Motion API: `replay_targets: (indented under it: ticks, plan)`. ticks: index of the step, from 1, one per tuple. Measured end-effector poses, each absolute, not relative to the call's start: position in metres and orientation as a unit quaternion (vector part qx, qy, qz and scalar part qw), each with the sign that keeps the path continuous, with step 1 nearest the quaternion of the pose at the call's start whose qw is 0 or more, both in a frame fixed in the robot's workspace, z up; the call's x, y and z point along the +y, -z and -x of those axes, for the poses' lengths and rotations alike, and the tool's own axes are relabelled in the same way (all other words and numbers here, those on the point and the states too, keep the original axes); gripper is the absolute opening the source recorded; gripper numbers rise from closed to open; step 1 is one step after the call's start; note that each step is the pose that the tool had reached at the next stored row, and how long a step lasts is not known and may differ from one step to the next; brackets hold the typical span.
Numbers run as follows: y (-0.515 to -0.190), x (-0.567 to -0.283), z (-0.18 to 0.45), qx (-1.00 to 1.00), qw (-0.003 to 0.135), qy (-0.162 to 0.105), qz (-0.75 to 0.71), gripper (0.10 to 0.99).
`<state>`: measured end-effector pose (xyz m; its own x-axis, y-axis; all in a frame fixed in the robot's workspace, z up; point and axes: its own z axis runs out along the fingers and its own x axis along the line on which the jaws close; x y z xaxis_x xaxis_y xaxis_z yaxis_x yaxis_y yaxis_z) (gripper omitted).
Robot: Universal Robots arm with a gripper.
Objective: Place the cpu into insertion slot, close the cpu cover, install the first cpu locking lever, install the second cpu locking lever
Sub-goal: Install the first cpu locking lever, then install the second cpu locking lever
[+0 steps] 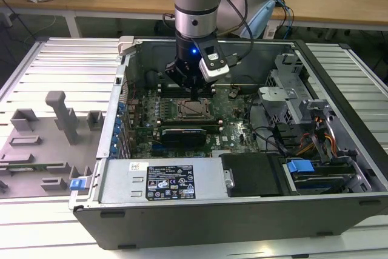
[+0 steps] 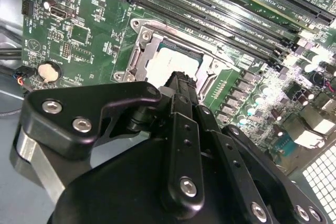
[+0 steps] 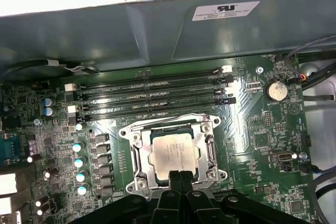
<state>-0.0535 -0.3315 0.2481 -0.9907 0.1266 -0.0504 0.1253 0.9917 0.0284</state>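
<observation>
The cpu (image 3: 172, 153) lies flat in the insertion slot (image 3: 135, 136) on the green motherboard, its silvery top showing. Around it lies the cpu cover (image 3: 176, 125), a thin metal frame that looks flat on the slot. My gripper (image 3: 181, 178) is shut, its two black fingertips pressed together with nothing seen between them, at the cpu's edge. In the second wrist view the gripper (image 2: 181, 81) hides part of the cpu (image 2: 160, 66). In the exterior view the gripper (image 1: 193, 96) hangs straight above the slot (image 1: 195, 111). I cannot tell how the locking levers stand.
Long memory slots (image 3: 152, 95) run beside the socket, toward the case wall (image 3: 157, 35). A long black card (image 1: 188, 131) lies on the socket's other side. The power supply (image 1: 170, 180) and drive cage (image 1: 297, 113) crowd the case. A grey fixture tray (image 1: 54, 125) sits outside.
</observation>
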Motion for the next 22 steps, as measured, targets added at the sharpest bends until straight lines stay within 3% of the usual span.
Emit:
replay_targets:
  ticks: [11, 22]
  plan:
    - [-0.248, -0.332, 0.054, 0.998, 0.026, -0.012, -0.063, 0.106]
    - [-0.248, -0.358, 0.054, 0.998, 0.026, -0.012, -0.063, 0.106]
